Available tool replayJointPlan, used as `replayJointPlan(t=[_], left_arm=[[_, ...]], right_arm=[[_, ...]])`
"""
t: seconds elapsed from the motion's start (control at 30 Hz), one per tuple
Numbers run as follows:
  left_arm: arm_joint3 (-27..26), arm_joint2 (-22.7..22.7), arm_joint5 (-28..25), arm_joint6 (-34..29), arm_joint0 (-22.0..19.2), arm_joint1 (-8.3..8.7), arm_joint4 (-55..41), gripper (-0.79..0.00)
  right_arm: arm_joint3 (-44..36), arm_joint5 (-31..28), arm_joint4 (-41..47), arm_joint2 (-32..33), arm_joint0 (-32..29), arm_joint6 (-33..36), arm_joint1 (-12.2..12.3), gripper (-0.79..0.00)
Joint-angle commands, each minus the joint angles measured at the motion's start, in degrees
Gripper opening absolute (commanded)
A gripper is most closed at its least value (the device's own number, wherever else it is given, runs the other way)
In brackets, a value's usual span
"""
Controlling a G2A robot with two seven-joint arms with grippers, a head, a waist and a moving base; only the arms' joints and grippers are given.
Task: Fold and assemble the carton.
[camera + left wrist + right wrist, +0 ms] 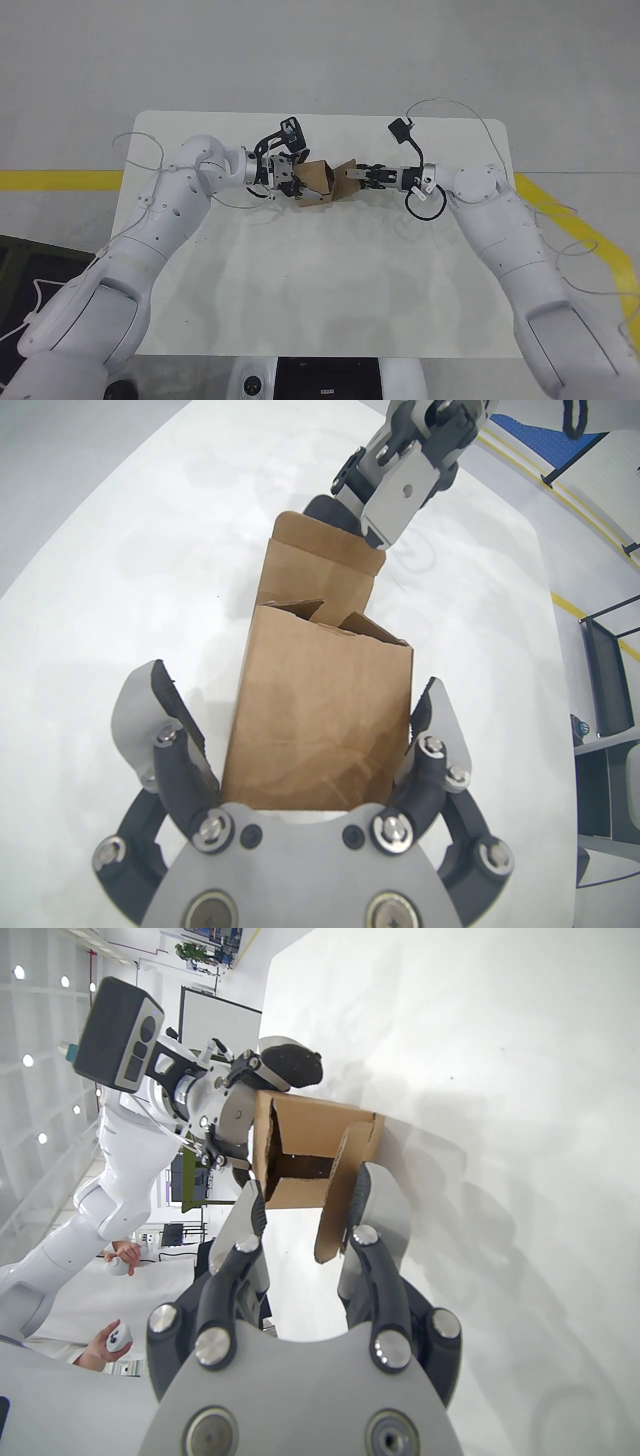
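Inspector: Two grippers are standing open. Above the table point(300, 290), your carton point(322, 178) is sitting between them: left gripper point(295, 675) straddling its body, right gripper point(310, 1178) bracketing the end flap point(335, 1198).
Operator: Risk?
Inspector: Held only by the left gripper, it's likely sliding when you're pushing, creasing the end flap crooked.

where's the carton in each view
top view: carton at the table's far middle.
left wrist view: carton centre, inside the left gripper.
right wrist view: carton just beyond the right gripper.
shared landmark: right gripper at the carton's flap.
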Motion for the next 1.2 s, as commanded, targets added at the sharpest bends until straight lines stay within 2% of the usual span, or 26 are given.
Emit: replayJointPlan(t=[0.0,0.33,0.53,0.73,1.0,1.17], left_arm=[[-0.3,0.0,0.0,-0.1,0.2,0.07,-0.1,0.000],[-0.8,-0.7,0.1,-0.8,0.8,0.43,-0.4,0.000],[-1.3,-1.1,0.4,-1.4,1.1,0.60,-0.5,0.000],[-1.6,-1.5,0.5,-1.7,1.3,0.73,-0.5,0.000],[-2.0,-1.8,0.6,-2.2,1.6,0.87,-0.7,0.000],[-2.3,-2.1,0.6,-2.4,1.8,0.98,-0.8,0.000]], right_arm=[[-0.5,0.1,0.9,-0.3,-0.1,0.4,-0.2,-0.462],[-0.4,0.1,4.6,-1.9,-0.4,0.7,-1.4,-0.471],[2.0,0.7,7.0,-2.5,-1.5,-1.8,-2.2,-0.554],[2.7,1.2,9.1,-2.7,-2.1,-3.3,-2.9,-0.597],[3.0,1.8,13.3,-2.6,-2.6,-1.9,-3.6,-0.511],[3.7,2.4,14.0,-2.5,-2.9,-2.8,-4.0,-0.554]])
